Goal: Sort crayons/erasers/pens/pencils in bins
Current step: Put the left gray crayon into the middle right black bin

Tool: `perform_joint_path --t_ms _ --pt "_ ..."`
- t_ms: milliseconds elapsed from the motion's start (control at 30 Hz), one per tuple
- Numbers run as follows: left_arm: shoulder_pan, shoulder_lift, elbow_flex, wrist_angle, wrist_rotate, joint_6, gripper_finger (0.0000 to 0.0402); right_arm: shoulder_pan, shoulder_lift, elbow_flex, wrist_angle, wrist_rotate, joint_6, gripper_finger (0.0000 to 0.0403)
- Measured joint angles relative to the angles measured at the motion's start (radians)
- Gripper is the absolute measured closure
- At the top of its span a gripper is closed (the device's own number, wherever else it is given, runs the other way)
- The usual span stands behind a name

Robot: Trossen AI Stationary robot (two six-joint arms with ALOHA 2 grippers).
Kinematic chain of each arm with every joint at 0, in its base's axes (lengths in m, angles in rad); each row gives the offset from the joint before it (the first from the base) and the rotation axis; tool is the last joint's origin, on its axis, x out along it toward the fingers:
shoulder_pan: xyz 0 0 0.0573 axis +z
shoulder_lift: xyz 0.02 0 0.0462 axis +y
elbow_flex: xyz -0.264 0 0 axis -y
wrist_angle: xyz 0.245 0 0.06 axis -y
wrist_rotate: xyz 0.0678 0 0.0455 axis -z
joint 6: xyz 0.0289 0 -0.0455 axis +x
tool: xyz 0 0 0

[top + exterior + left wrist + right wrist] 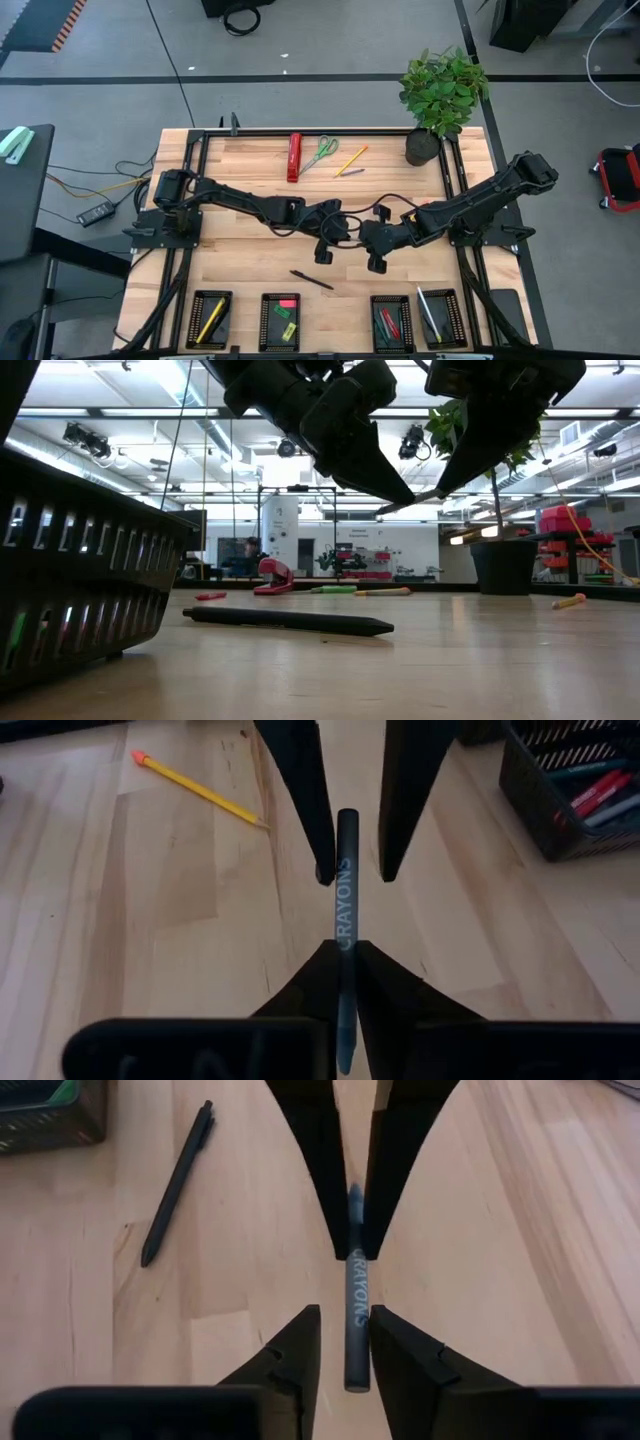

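The dark crayon (pixel 346 890), lettered CRAYONS, is off the table (pixel 250 260) in mid-air over its middle, between your two arms.

The left gripper (pixel 345 948) has its fingers closed on one end of the crayon. That is a firm grip, with both tips pressed against the stick.

The right gripper (pixel 345 1310) faces it from the opposite side. Its fingers straddle the other end of the crayon with a narrow gap showing on each side, so they are open around it and not yet gripping.

In the low view the two sets of fingertips meet point to point above the table, with the crayon (pixel 425 497) bridging them.

Below and toward the near edge, one black pen (pixel 312 279) lies flat on the table, apart from everything else.

Four bins stand in a row along that near edge:
- The third bin (pixel 375 322) holds red sticks.
- The second bin (pixel 264 322) holds the pink eraser (pixel 288 303).

A yellow pencil (pixel 195 787) lies on the far half of the table, near the green-handled scissors (pixel 320 153), the red tool (pixel 294 157) and the potted plant (pixel 440 95).
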Motion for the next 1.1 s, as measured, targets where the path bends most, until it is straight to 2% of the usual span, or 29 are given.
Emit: perform_joint_path --t_ms 367,967,1100 --pt "-0.002 -0.032 0.000 0.000 -0.001 0.001 0.0365 0.000 0.000 0.000 0.005 -0.002 -0.015 0.0360" --pt "-0.002 -0.031 0.000 -0.015 -0.002 0.000 0.0373 -0.001 0.000 0.000 0.008 -0.030 -0.014 0.0360" --pt "-0.003 -0.031 0.000 -0.016 -0.001 -0.002 0.0350 -0.001 0.000 0.000 0.009 -0.046 -0.027 0.0361"
